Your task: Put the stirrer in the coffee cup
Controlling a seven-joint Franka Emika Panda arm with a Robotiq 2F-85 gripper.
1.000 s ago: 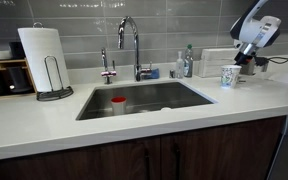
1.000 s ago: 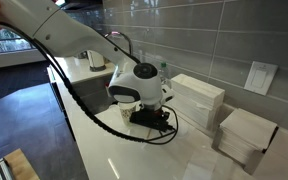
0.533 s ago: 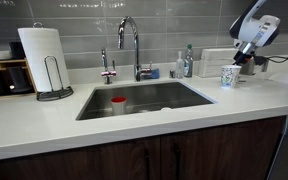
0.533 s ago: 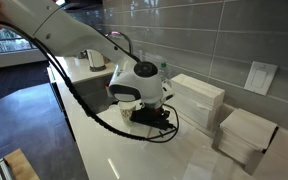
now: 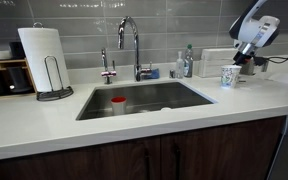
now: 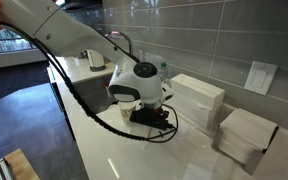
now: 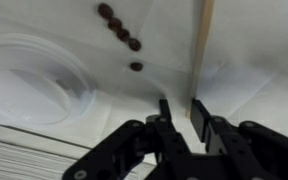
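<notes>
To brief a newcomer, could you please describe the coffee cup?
Find the steel sink in the white counter. On the counter beside it, below the robot arm, stands the coffee cup. It is small, tapered and pale blue-green patterned, unlike the red-topped container in the sink.

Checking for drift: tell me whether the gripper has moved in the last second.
No. The gripper keeps its place by the coffee cup, equally far from the faucet.

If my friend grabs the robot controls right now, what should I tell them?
Tool: low over the counter near the coffee cup, jaws slightly apart; can't tell if it grips anything.
Stirrer: seems to lie on the counter, its end at one jaw, not in the cup.
Done: nothing in the cup yet.
Left: grip the stirrer, lift it, drop it into the cup.
</notes>
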